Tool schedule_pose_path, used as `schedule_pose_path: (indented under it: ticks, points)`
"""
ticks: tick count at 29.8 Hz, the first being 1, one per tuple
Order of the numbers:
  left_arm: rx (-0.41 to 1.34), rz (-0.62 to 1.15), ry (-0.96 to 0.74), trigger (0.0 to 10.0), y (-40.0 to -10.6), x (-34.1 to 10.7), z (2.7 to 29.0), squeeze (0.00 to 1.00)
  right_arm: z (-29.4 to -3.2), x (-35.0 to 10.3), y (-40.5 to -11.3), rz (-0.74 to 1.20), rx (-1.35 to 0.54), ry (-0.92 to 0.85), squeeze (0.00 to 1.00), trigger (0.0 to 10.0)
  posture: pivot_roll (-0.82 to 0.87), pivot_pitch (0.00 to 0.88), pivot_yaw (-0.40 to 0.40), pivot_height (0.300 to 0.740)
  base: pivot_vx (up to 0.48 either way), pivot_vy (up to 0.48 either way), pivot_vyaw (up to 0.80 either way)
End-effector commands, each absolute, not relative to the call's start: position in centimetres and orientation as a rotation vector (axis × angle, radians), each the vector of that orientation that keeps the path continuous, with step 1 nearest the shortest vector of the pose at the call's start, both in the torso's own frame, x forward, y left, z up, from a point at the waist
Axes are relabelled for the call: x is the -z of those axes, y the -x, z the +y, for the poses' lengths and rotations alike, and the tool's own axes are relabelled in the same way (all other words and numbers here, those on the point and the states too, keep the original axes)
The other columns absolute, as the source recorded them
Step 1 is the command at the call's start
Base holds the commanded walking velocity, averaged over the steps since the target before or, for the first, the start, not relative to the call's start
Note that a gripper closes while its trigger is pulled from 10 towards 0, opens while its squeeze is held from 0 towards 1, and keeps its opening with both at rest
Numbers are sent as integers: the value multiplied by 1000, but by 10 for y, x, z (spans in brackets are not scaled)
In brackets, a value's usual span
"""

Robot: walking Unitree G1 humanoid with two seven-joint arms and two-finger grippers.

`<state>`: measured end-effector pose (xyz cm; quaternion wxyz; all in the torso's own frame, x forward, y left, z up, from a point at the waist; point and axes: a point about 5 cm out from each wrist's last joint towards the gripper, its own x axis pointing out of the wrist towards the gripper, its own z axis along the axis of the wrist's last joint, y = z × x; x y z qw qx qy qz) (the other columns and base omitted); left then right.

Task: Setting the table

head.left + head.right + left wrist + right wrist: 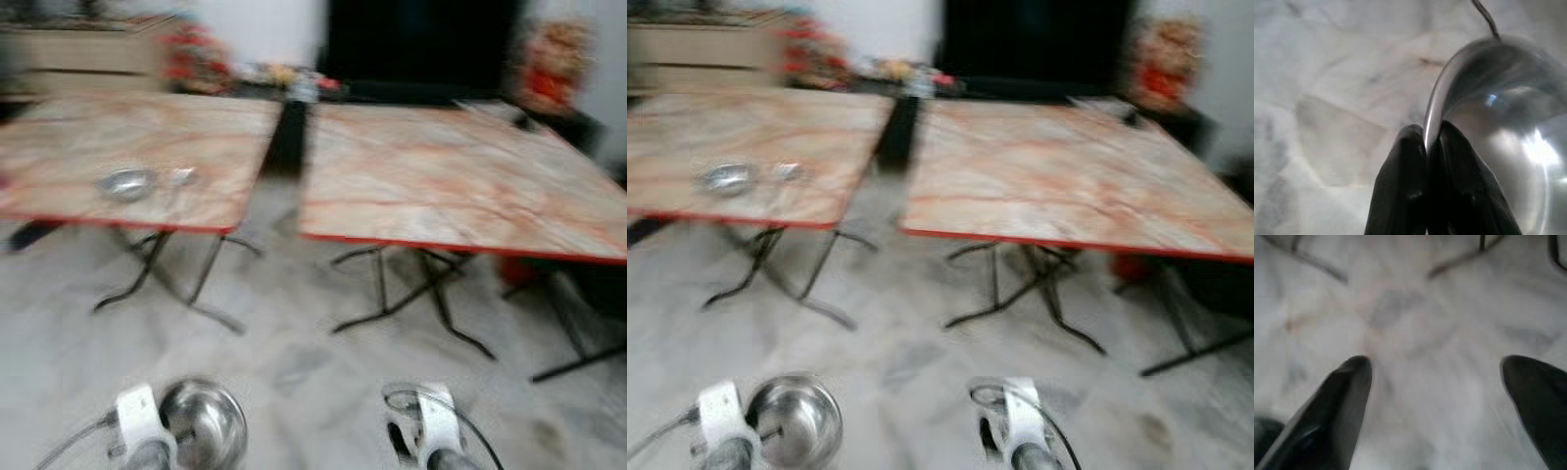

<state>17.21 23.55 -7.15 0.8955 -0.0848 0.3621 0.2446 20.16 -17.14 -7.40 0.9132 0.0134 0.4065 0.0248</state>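
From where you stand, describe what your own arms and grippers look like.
Both arms end in white wrist housings over grey metal, each with a thin dark cable looping beside it. The left gripper has two long, glossy black fingers with rounded tips. The right gripper has matching black fingers. No markings are readable through the blur.

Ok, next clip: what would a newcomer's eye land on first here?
Probably the two marble-patterned folding tables with red edges, side by side ahead across the pale floor. The left one carries a small steel dish near its front edge. Close in, the left pincer grips the rim of a shiny steel bowl, while the right pincer hangs open above the floor.
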Motion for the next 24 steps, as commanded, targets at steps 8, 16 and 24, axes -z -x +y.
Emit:
schedule_pose_path:
  ticks: [8,16,24]
  points:
    - [-481,830,172,10000,-164,81,227,0,-171,75,-201,841,-39,-43,0,10000,85,0,-21,732,375,0,0]
    - [-567,768,358,10000,-166,80,227,0,-173,73,-203,834,-26,-56,0,10000,84,0,-21,732,395,0,0]
    - [-620,743,408,10000,-167,79,231,0,-171,73,-204,836,-29,-59,0,10000,85,0,-19,732,473,0,0]
